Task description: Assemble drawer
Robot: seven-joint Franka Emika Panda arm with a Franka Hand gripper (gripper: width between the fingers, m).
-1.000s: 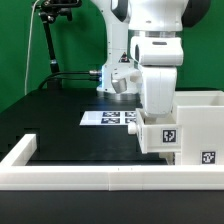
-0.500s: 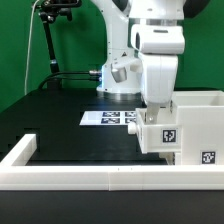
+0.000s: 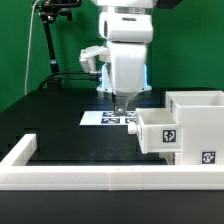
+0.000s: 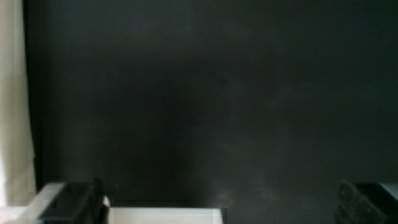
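Observation:
The white drawer shell stands at the exterior view's right. One white tray with a square tag sticks out of its upper slot toward the left. A second tag shows lower on the unit's front. My gripper hangs to the left of the tray, over the bare table in front of the marker board, apart from the tray. In the wrist view my gripper is open and empty. Its dark fingers stand wide apart over the black table, with a white edge between them.
The marker board lies on the black table behind the tray. A low white rim borders the table's front and left; a white strip also runs along one side of the wrist view. A lamp stand and cables stand at the back left.
The arm has swung from above the tray toward the exterior view's left and now hangs over the bare table in front of the marker board. The tray and shell have not moved.

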